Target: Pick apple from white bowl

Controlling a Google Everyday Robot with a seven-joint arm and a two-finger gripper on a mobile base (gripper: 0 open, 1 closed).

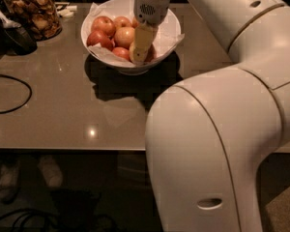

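Observation:
The white bowl (170,22), lined with crinkled paper, stands at the back of the table and holds several apples. The large apple (124,36) with a pale yellow-orange patch lies in the middle of the bowl, with redder apples (102,25) to its left. My gripper (139,53) reaches straight down into the bowl from above. It sits just right of the pale apple, and its tip is low among the fruit. It hides the apples on the bowl's right side.
A glass jar of brown snacks (33,11) stands at the back left, with a dark object (14,35) beside it. A black cable (12,93) loops over the table's left side. My large white arm (217,139) fills the right foreground.

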